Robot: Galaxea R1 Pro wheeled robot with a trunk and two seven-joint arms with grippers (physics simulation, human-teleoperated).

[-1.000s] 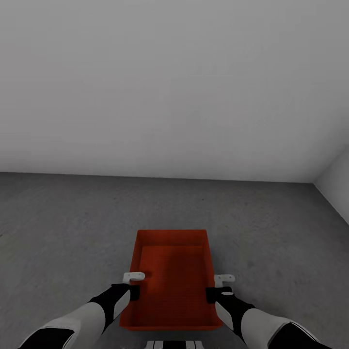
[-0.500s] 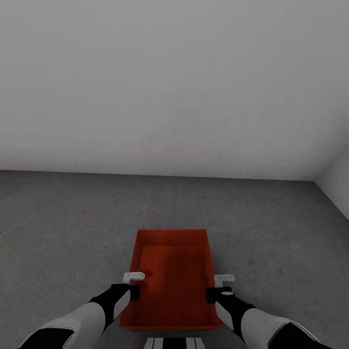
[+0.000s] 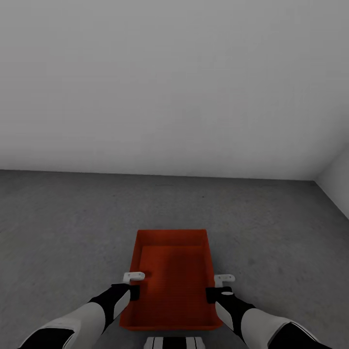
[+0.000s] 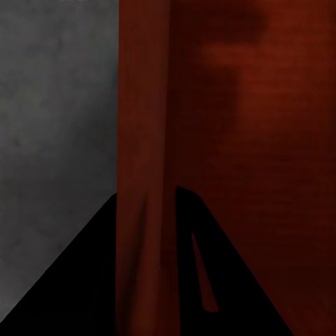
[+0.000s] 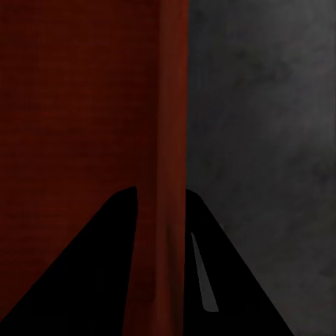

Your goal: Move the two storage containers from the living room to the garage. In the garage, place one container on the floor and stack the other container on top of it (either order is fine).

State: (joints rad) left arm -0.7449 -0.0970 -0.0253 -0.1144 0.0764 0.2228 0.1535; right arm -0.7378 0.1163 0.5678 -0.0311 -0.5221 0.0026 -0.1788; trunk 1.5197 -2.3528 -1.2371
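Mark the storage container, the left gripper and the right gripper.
storage container (image 3: 172,271): head view, ribbed inner base.
left gripper (image 4: 155,231): left wrist view, between its fingertips, astride the container's wall.
right gripper (image 5: 162,231): right wrist view, between its fingertips, astride the opposite wall.

container near corners behind both arms, fingertips hidden by walls

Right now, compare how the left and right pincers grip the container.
The left pincer clamps the storage container's left wall; the right pincer clamps its right wall. Beyond the left lies concrete floor alone; beyond the right, the white side wall rises. Both straddle a wall, one finger inside.
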